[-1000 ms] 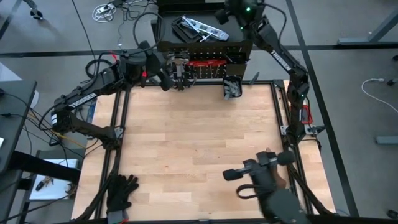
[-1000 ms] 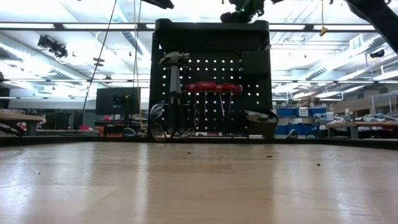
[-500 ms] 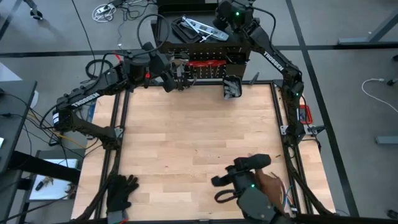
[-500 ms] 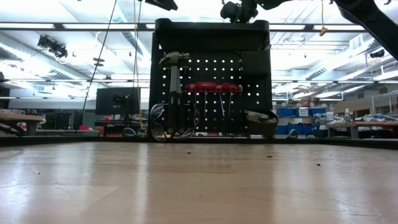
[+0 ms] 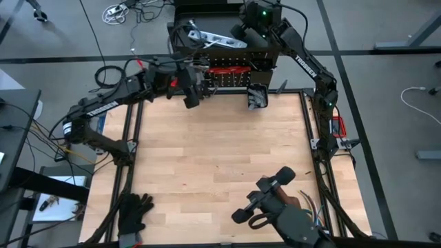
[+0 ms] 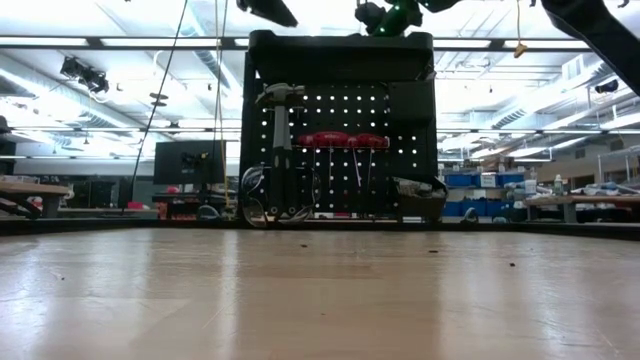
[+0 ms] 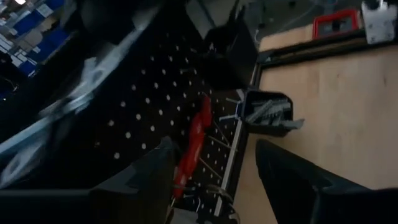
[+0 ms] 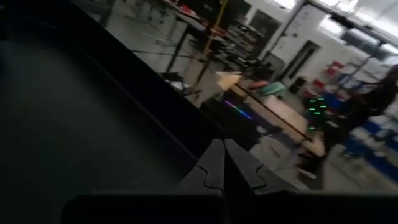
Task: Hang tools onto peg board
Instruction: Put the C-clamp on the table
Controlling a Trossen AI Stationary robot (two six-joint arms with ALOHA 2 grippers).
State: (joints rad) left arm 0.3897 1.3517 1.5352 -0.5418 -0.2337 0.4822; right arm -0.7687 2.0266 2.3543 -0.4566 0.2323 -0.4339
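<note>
The black peg board [image 5: 227,65] stands upright at the table's far edge. On its face hang a black-handled hammer [image 6: 281,130], red-handled tools [image 7: 193,140] and a pair of clear safety glasses. Its small black bin [image 7: 267,115] holds grey metal pieces. A silver flat bar tool [image 5: 213,38] lies on the top of the board's housing. My left gripper [image 7: 214,146] hovers open in front of the board's left half, with nothing between its fingers. My right gripper [image 5: 240,33] is shut above the housing's top, at the silver tool's right end; I cannot tell whether it touches the tool.
Black gloves [image 5: 134,213] lie at the table's near left corner. A dark apparatus [image 5: 272,203] reaches over the near right edge. Cables [image 5: 120,10] lie on the floor behind the board. Bare wooden tabletop [image 5: 220,151] stretches in front of the board.
My left gripper has gone a little toward the table's right edge and down along the board's face, rolling as it went. My right gripper has tipped downward and gone left over the housing's top toward the silver tool.
</note>
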